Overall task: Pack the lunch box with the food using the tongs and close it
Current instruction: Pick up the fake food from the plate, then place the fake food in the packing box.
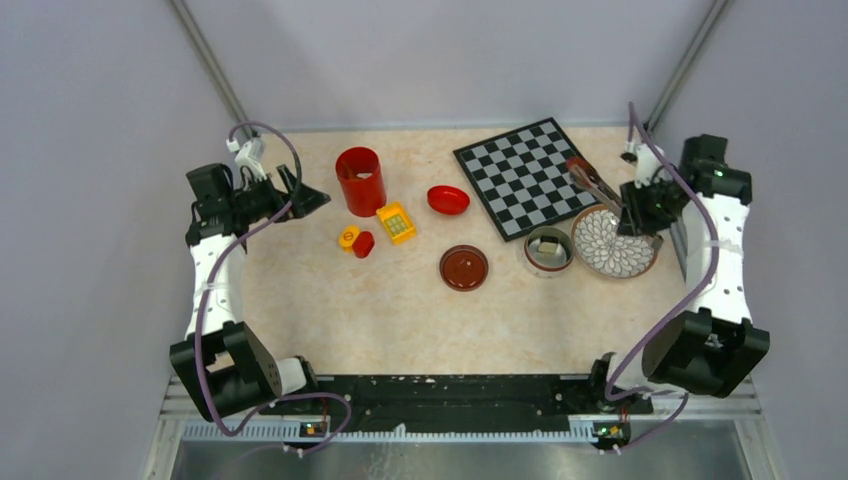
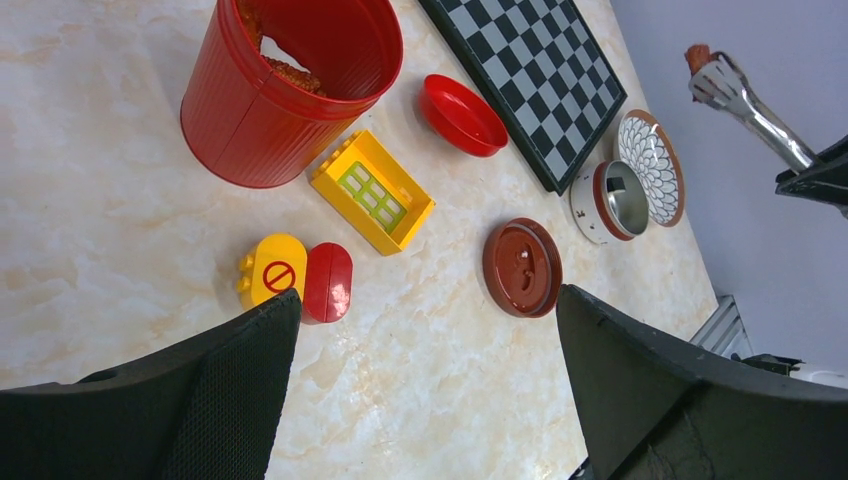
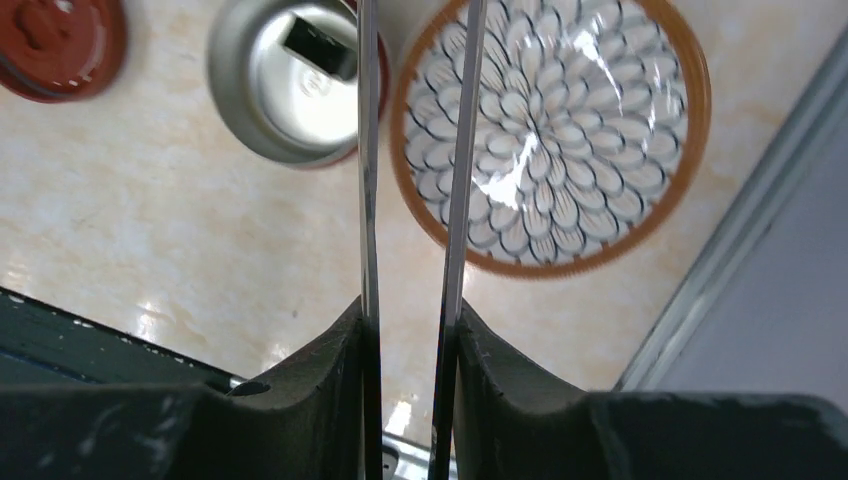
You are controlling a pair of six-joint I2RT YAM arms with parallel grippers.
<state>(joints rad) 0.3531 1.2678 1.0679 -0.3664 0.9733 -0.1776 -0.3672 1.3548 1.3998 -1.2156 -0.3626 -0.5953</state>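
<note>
Right gripper [image 3: 410, 335] tight around the tongs [image 3: 368, 200]

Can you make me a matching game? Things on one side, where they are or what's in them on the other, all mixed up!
1 tongs
2 lunch box
3 brown lid
4 red cup

A pale chunk inside
B fried pieces inside
C flat on the table
D gripped by the right pincer

Pairs: 1-D, 2-A, 3-C, 4-B

Three toy blocks [image 1: 396, 222], one lunch box [image 1: 530, 258], one plate [image 1: 613, 243], one chessboard [image 1: 525, 175].
</note>
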